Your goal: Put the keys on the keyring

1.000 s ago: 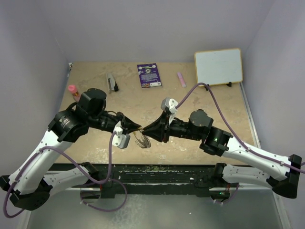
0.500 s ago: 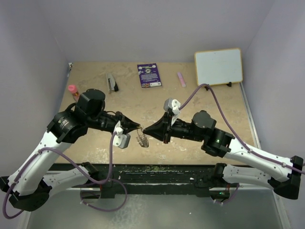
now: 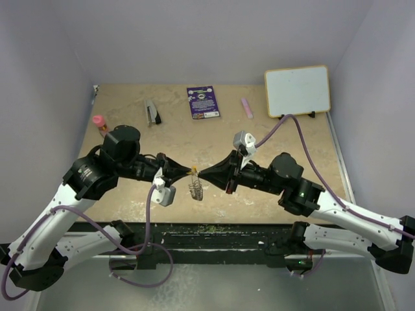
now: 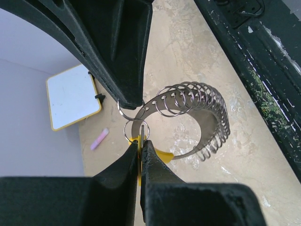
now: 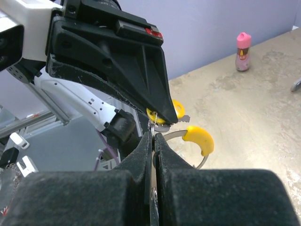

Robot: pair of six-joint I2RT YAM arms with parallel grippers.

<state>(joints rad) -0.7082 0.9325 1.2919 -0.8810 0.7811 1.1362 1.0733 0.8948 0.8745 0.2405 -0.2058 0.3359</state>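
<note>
Left gripper (image 3: 192, 172) is clamped shut on the yellow head of one key (image 4: 136, 141), held in the air over the middle of the table (image 3: 292, 149). The right gripper (image 3: 201, 173) meets it tip to tip from the right. It is also closed, pinching a thin wire loop of the keyring (image 3: 195, 189), which hangs just below both tips.

Procedure, as a judgement:
- Hold the left grip firm and fixed.
- Steer the pinched loop with the right arm in small moves, so that the wire threads the key's hole.
- Do not pull the tips apart, as the thin wire could slip from either grip.

View differences:
- The top view gives the arm layout and the far objects, left to right: pink bottle (image 3: 98, 122), grey-and-black tool (image 3: 152, 111), purple card (image 3: 203, 102), pink stick (image 3: 247, 107), whiteboard (image 3: 297, 90).
- The left wrist view clearly shows the keyring's row of small rings (image 4: 207, 115) and the contact point.
- The right wrist view alone shows the key's toothed blade (image 5: 182, 118) and a second yellow head (image 5: 197, 139) on the band.
</note>
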